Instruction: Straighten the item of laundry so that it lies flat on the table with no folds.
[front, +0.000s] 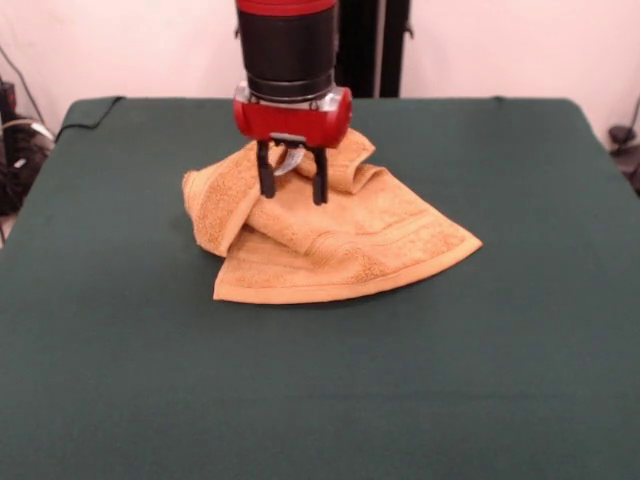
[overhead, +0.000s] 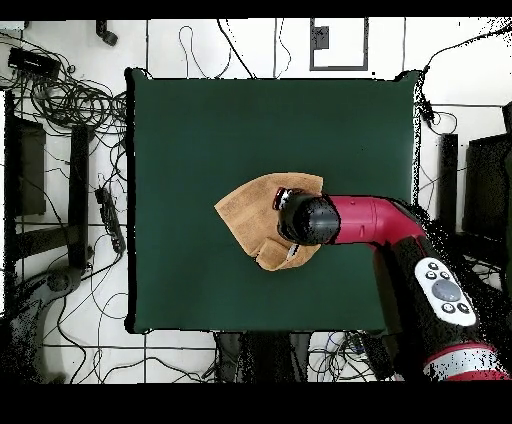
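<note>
The orange-tan towel (front: 330, 240) lies crumpled near the middle of the dark green table (front: 320, 380), with folded-over layers at its left and back and one corner pointing right. My gripper (front: 292, 192) hangs straight down over the towel's back-left part, fingers (front: 266, 180) open and apart, tips at or just above the cloth and holding nothing. In the overhead view the towel (overhead: 250, 212) shows left of the gripper (overhead: 296, 220), whose body hides the towel's right part. The care label is visible between the fingers.
The table (overhead: 200, 130) is much bigger than the towel, with bare green cloth on all sides. Cables and dark equipment (overhead: 60, 200) lie on the floor beyond the table's edges.
</note>
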